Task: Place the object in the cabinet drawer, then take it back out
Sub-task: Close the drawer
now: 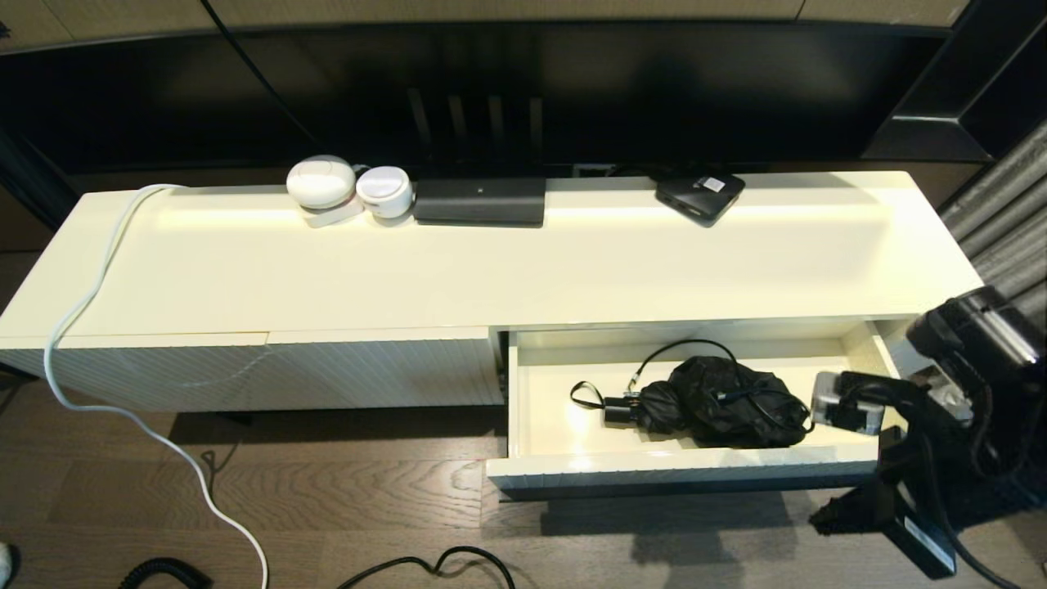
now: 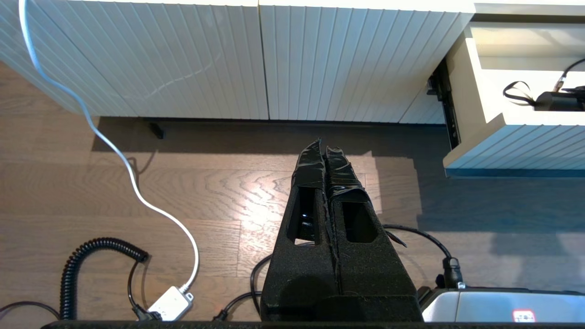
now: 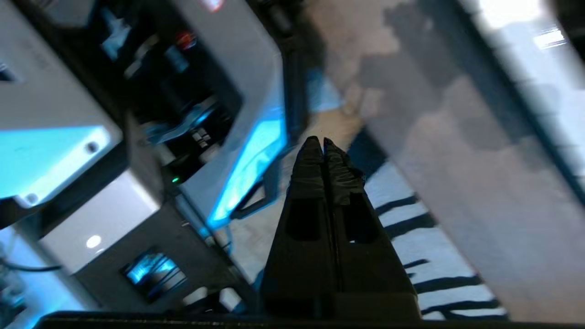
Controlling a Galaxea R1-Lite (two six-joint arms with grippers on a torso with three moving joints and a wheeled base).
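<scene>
Head view shows the folded black umbrella (image 1: 720,401) lying inside the cabinet drawer (image 1: 679,473), which stands pulled open, so the putting-in looks done and the taking-out remains. Right gripper (image 3: 322,141), fingers pressed together and empty, hangs low beside the drawer's right end. Left gripper (image 2: 323,145), likewise closed and empty, hovers over the wooden floor (image 2: 205,192).

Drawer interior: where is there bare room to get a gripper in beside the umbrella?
Inside the cabinet drawer, the bare patch lies between its left wall and the folded black umbrella's strap, plus a strip along the back wall. The right half is crowded by the umbrella's canopy.
</scene>
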